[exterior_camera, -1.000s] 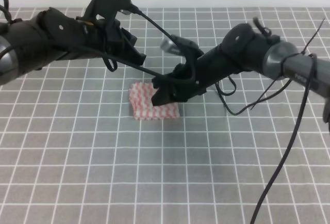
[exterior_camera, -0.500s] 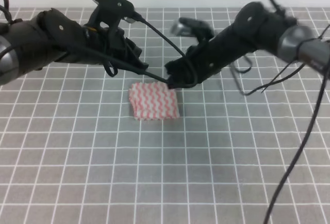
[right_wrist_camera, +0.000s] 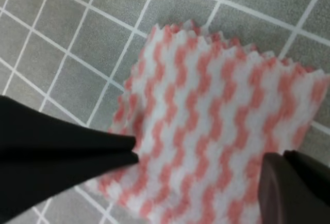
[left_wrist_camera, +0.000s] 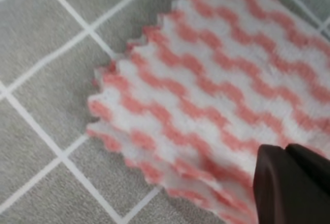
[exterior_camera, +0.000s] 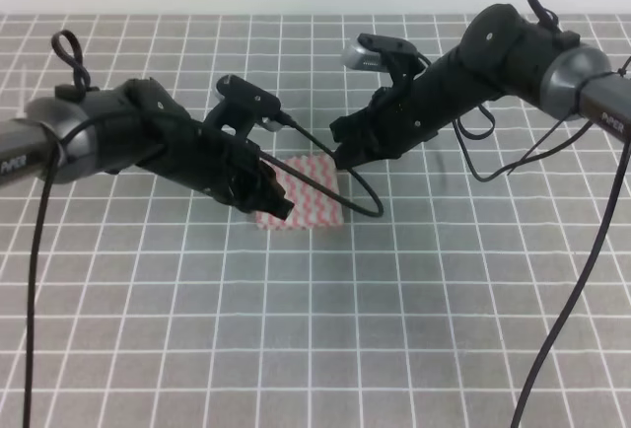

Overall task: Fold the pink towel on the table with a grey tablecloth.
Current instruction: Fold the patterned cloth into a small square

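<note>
- The table with a grey tablecloth (exterior_camera: pixel 414 329) is the biggest thing. It is flat, with thin white lines that make squares, and it fills most of the high view.
- The left arm (exterior_camera: pixel 128 142) reaches in from the left edge of the table. The left gripper (exterior_camera: pixel 268 194) is down low at the left side of the towel. In the left wrist view only the tip of one dark finger (left_wrist_camera: pixel 291 182) shows, over the cloth. I cannot tell if this hand is wide, narrow, or holding the cloth.
- The right arm (exterior_camera: pixel 513 53) reaches in from the right edge. The right gripper (exterior_camera: pixel 347 147) hangs at the far right corner of the towel. I cannot tell if it is touching, or if its hand is wide or narrow.
- The pink towel (exterior_camera: pixel 311 194) lies near the middle of the table, a little toward the far edge. It is a small cloth with pink and white wavy stripes and zigzag-cut edges.
- In the left wrist view the towel's corner (left_wrist_camera: pixel 111 126) shows more than one layer stacked up, so I think at least one fold is done.
- It lies mostly flat and looks neat. What may be left is one more fold, or just letting go and moving the arms away.
</note>
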`<move>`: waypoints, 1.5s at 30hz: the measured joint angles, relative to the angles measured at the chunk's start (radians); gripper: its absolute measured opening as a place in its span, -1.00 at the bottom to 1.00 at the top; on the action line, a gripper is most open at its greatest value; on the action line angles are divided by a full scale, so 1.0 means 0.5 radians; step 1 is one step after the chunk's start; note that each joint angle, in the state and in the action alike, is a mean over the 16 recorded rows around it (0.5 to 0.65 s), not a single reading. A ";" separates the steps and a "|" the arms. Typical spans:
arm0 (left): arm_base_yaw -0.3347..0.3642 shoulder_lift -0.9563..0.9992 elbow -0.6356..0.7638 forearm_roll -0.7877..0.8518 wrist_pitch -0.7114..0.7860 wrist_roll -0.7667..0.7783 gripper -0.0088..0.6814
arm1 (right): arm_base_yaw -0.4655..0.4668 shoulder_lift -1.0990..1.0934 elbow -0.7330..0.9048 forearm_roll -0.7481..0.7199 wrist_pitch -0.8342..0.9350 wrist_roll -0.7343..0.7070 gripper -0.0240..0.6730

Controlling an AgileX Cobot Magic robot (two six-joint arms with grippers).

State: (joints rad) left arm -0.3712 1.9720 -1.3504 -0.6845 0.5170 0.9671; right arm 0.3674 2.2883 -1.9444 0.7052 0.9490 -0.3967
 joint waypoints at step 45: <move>0.000 -0.528 0.077 0.040 -0.236 0.027 -0.98 | -0.084 -0.395 0.024 0.069 -0.199 -0.207 -0.98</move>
State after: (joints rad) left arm -0.3714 1.7077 -1.3118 -0.6645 0.3992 0.9805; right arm 0.3254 2.0907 -1.9323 0.7400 0.8496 -0.5004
